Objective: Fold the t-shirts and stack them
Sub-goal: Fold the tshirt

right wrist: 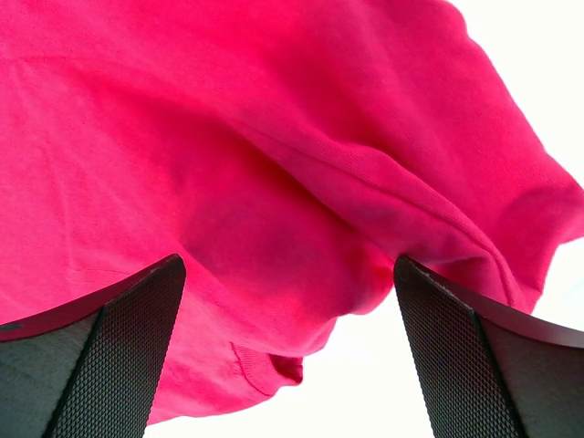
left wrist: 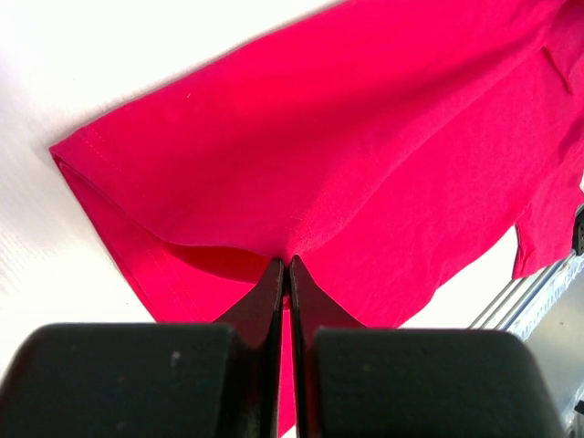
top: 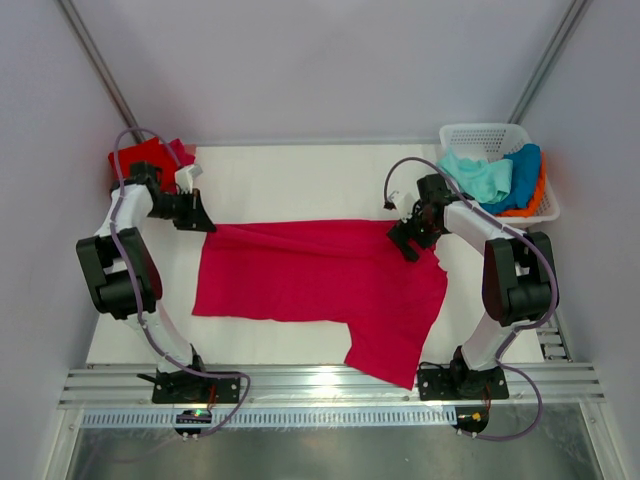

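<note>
here, one crimson-pink t-shirt (top: 320,285) lies spread flat mid-worktop (top: 300,180), one flap reaching toward the near edge. at its far left corner the left claw (top: 200,222) is pinched closed on the hem; only the left wrist view shows the cloth puckered at the tips. the right claw (top: 408,240) gapes wide over the far right corner, gripping nothing. farther back sit a red folded t-shirt (top: 148,157) far left and one white basket (top: 485,135) far right holding three: mint-green t-shirt (top: 478,176), blue t-shirt (top: 522,168), orange t-shirt (top: 536,200).
</note>
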You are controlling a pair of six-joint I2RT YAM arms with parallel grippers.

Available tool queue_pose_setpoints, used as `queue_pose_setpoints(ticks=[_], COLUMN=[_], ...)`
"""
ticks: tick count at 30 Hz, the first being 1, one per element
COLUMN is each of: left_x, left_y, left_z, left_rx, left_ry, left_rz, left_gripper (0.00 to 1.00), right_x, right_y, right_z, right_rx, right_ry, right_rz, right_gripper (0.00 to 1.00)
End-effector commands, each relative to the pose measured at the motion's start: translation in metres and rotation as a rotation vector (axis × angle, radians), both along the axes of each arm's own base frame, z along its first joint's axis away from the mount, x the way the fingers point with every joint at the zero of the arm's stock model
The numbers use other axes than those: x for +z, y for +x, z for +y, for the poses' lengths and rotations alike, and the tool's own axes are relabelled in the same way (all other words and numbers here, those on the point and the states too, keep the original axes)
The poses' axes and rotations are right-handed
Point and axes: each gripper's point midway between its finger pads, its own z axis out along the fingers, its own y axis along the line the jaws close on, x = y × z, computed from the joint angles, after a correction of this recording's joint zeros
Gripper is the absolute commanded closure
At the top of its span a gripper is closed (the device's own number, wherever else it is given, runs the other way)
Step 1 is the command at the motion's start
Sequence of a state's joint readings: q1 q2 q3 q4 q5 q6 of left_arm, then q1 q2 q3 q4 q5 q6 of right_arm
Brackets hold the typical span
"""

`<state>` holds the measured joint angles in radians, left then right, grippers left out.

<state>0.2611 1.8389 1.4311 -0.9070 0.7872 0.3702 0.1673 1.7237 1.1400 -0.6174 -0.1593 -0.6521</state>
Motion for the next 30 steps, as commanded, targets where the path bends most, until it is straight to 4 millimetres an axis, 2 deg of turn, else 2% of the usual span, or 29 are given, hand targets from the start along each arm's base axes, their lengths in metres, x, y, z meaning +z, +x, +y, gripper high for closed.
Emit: queue_pose_setpoints(ticks=[1,9,12,16,17,20,26,30], left_x=[0.002,-0.007,-0.012,-0.014,-0.014,-0.014,-0.015,-0.019], left_y=[0.000,-0.004,-0.006,-0.006,-0.006,-0.006,-0.006,-0.007], left_z=[-0.005,-0.005,-0.005,-0.004,-0.005,-0.004,-0.004,-0.003], left_rx=[-0.013,-0.015,-0.016,-0.014,-0.014,-0.012,-0.017,-0.018], left_ry=[-0.037,-0.039,-0.037,-0.031,-0.031,-0.031,-0.032,-0.022], left_rz=[-0.009,0.013,0.024,0.028,0.028,0.031,0.034,0.039], left_gripper=[1.00,1.00,1.00,1.00,1.00,1.00,1.00,1.00], right_x=[0.015,0.017,0.021,0.041,0.055,0.070,0.054,0.050], right_y=[0.015,0.015,0.005,0.000,0.002,-0.005,-0.029,-0.045], right_z=[-0.008,-0.013,-0.017,-0.019,-0.016,-0.010,-0.009,-0.010], right_rx=[-0.033,-0.062,-0.068,-0.081,-0.085,-0.116,-0.159,-0.169], right_ry=[-0.044,-0.067,-0.079,-0.080,-0.062,-0.016,-0.004,0.001], right_rz=[-0.076,-0.048,0.007,0.012,-0.015,-0.004,0.089,0.126], right_gripper=[0.01,0.01,0.01,0.01,0.01,0.01,0.01,0.01])
